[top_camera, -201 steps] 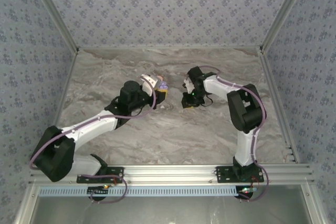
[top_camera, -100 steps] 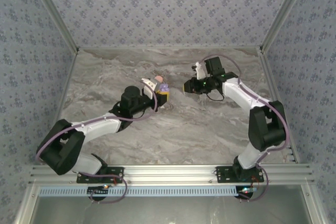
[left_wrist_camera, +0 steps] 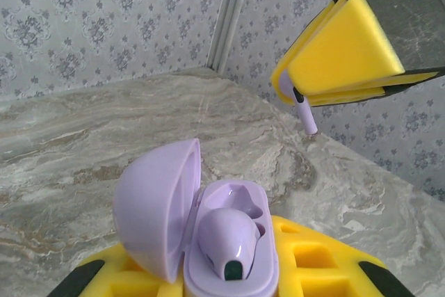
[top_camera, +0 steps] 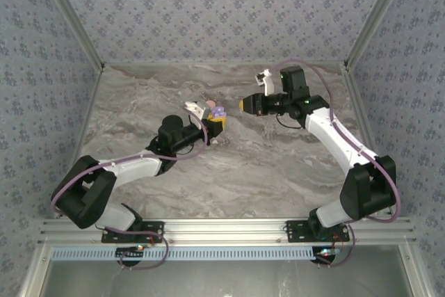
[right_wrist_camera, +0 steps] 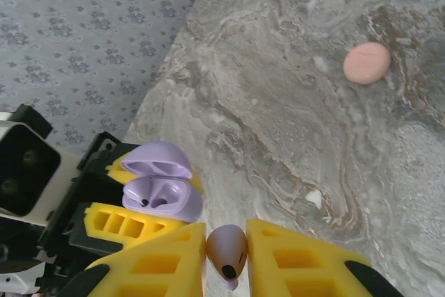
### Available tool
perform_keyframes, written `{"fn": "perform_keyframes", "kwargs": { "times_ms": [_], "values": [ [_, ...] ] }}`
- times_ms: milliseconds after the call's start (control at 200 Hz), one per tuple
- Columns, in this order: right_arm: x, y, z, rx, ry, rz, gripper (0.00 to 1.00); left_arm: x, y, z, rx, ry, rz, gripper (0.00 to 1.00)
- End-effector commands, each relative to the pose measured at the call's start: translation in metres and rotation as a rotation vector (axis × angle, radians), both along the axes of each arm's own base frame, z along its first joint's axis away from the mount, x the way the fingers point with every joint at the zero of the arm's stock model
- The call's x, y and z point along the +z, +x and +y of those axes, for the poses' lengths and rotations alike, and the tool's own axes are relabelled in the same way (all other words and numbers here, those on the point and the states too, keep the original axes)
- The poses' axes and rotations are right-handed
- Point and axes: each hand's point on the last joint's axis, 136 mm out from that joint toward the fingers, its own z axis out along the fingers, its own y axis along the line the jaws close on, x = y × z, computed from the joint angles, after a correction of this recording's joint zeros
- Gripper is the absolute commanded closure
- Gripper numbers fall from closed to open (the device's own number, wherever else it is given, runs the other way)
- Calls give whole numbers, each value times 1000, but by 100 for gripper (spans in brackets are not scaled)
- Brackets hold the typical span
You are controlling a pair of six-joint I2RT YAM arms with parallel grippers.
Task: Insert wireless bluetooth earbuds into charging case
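Over the marbled table (top_camera: 278, 165), my right gripper (top_camera: 245, 105) pinches one earbud (right_wrist_camera: 227, 247), stem hanging downward, with the open charging case (left_wrist_camera: 208, 227) clamped in the left gripper (top_camera: 214, 120) apart to its left, so I reckon the right arm must close that gap.

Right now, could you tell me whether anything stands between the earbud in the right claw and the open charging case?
Nothing visible does. Open air separates the earbud in the right claw from the open case in the left claw; one socket looks free.
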Motion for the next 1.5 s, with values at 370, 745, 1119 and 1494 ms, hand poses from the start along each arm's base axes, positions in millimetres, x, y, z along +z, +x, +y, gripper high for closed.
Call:
{"fn": "perform_keyframes", "kwargs": {
  "times_ms": [370,745,1119,1494],
  "values": [
    [64,-11,29,69,86,-149,78,37,-5,-20,-32,-135,-37,91],
    [68,-12,40,74,92,-172,78,54,-6,-25,-46,-198,-31,91],
    [67,-11,42,81,89,-171,78,63,-7,-25,-51,-220,-36,91],
    [61,-12,45,91,80,-157,77,70,-10,-26,-65,-233,-45,90]
  ]
}}
